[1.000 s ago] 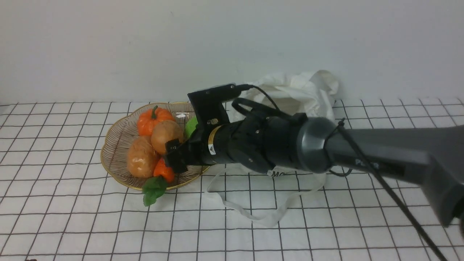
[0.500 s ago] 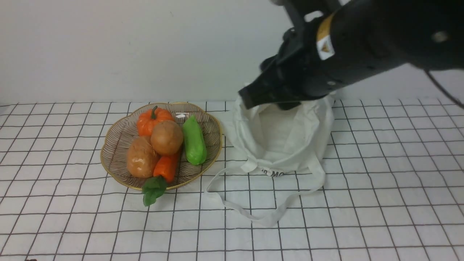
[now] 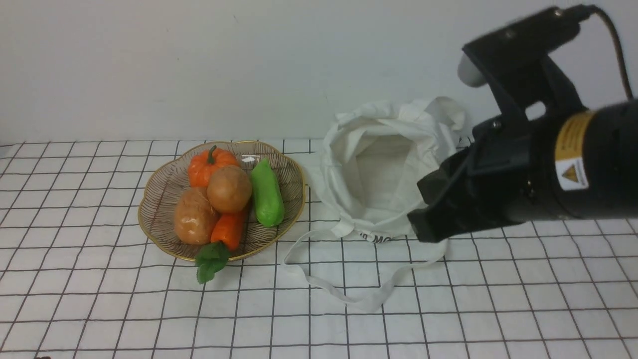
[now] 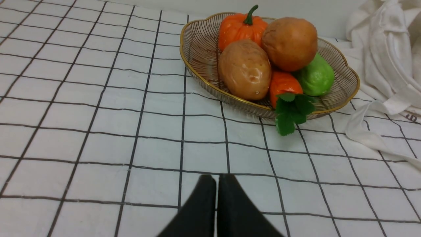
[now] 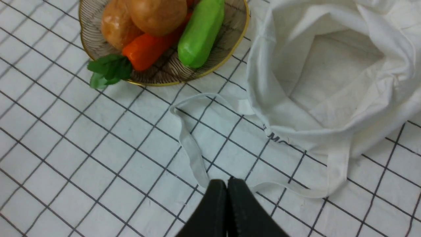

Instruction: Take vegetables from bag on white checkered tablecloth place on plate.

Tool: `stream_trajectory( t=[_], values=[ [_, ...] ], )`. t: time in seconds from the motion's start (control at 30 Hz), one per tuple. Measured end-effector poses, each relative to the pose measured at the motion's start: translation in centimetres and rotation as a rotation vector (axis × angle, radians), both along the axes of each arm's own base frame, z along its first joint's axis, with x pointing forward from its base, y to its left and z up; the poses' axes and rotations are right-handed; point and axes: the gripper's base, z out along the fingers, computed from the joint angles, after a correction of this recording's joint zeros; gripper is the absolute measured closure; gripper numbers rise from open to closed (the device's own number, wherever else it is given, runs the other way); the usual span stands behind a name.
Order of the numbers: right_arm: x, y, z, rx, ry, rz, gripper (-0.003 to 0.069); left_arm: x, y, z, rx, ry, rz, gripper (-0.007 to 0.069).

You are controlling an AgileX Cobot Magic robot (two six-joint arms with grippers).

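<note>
Front view: the round onion (image 3: 229,189) sat in the plate (image 3: 148,195), left of middle near the far edge of the surface (image 3: 99,304), leaning against a potato (image 3: 193,220). The bag (image 3: 384,169) lay just right of the plate, mouth open. The right hand (image 3: 423,230) hung closed and empty near it. The left hand (image 4: 216,180) was closed too.

A: We see a white tablecloth (image 3: 99,299) with a thin black grid, and a white bag (image 3: 384,174) with black lettering.
B: We also see a brownish ribbed plate (image 3: 164,184), gold-rimmed, 1 orange-brown onion (image 3: 229,189), 1 orange pumpkin (image 3: 207,167), 1 green cucumber (image 3: 266,194).
</note>
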Motion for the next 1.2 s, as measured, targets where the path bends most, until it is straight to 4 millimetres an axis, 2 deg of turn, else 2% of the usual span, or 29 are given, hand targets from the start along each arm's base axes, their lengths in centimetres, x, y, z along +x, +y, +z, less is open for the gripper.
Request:
stream_trajectory(
  t=[0.3,0.7,0.83,0.93,1.0,1.07,1.1,1.13,1.17,1.2],
  values=[
    [-0.3,0.0,0.0,0.04,-0.007,0.008,0.0673,0.0,0.0,0.0,0.0,0.0,0.0,0.0632],
    [-0.1,-0.3,0.0,-0.01,-0.053,0.01,0.0673,0.0,0.0,0.0,0.0,0.0,0.0,0.0632],
    [0.0,-1.0,0.3,-0.048,-0.103,0.007,0.0673,0.0,0.0,0.0,0.0,0.0,0.0,0.0632],
    [-0.1,-2.3,0.7,-0.044,-0.142,-0.022,0.0673,0.0,0.0,0.0,0.0,0.0,0.0,0.0632],
    [-0.3,-4.5,1.0,-0.016,-0.184,-0.08,0.0673,0.0,0.0,0.0,0.0,0.0,0.0,0.0632],
    [-0.5,-6.1,1.0,0.0,-0.212,-0.126,0.0673,0.0,0.0,0.0,0.0,0.0,0.0,0.0632],
    [-0.5,-6.1,0.9,-0.001,-0.211,-0.125,0.0673,0.0,0.0,0.0,0.0,0.0,0.0,0.0632],
    [-0.9,-7.7,0.9,0.02,-0.246,-0.175,0.0673,0.0,0.0,0.0,0.0,0.0,0.0,0.0632],
    [-0.9,-7.9,0.7,0.018,-0.245,-0.18,0.0673,0.0,0.0,0.0,0.0,0.0,0.0,0.0632],
    [-1.3,-9.0,0.6,0.025,-0.266,-0.215,0.0673,0.0,0.0,0.0,0.0,0.0,0.0,0.0632]
  ],
)
